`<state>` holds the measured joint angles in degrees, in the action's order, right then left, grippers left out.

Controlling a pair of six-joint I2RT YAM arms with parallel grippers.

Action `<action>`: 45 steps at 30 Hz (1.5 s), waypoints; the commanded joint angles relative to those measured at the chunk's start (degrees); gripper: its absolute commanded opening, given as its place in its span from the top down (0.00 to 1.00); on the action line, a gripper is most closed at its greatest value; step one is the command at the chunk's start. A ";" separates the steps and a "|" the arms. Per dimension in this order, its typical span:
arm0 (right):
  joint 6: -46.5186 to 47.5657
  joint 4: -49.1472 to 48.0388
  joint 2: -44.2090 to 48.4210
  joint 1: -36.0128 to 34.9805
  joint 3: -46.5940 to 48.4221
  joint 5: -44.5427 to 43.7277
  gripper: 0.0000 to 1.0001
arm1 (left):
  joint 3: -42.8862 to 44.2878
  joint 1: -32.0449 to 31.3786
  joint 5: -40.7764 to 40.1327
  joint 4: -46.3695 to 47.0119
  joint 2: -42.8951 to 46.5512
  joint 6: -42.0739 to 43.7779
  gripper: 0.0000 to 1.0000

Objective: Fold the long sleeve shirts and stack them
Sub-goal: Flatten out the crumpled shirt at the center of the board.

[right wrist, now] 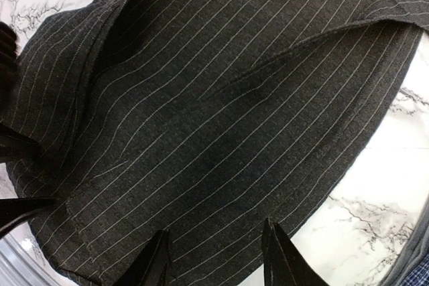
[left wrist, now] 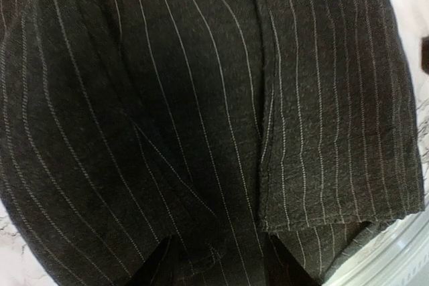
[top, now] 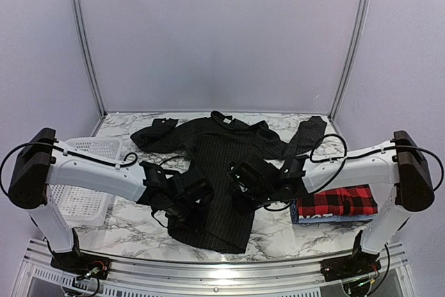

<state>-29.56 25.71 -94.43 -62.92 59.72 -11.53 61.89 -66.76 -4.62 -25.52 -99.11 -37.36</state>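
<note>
1. A white basket (top: pixel 87 149) stands at the table's (top: pixel 132 224) left edge, partly hidden by the left arm.
2. The left gripper (left wrist: pixel 221 274) hangs low over the near left part of the black shirt (top: pixel 222 154). In the left wrist view its fingertips (left wrist: pixel 155 267) barely show, dark against dark cloth. They stand apart, with pinstriped cloth showing between them. I cannot tell if they touch the cloth.
3. The black shirt lies spread on the middle of the table, with its collar at the far side and its hem toward the near edge. One sleeve runs out to the far left, the other to the far right. In the left wrist view one layer lies folded over another.
4. The right gripper (right wrist: pixel 214 264) hangs over the near right part of the same shirt. Its fingers (right wrist: pixel 276 259) are apart and clamp nothing, with the right side edge just below them.
5. The plaid shirt (top: pixel 339 199) lies folded at the right, beside the right arm and apart from the black shirt.
6. The blue shirt (top: pixel 306 216) lies under the plaid one, with only its near edge showing.
</note>
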 commanded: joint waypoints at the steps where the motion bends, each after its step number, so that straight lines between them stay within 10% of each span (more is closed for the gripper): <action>1: -5.00 0.36 1.82 -3.20 0.13 -3.06 0.58 | 1.29 -2.03 -2.51 -0.52 -2.75 -2.95 0.56; 18: -9.98 -0.75 -9.27 -11.71 7.81 -5.05 0.58 | -6.45 -2.59 -13.97 -3.18 7.40 -10.05 1.00; 45: -18.61 9.59 -21.05 -16.54 19.88 -16.04 0.67 | -12.76 -0.29 -12.71 -2.52 17.41 -10.88 0.94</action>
<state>-45.47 32.53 -115.55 -79.02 77.95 -23.77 49.76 -67.40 -17.96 -27.24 -83.20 -49.47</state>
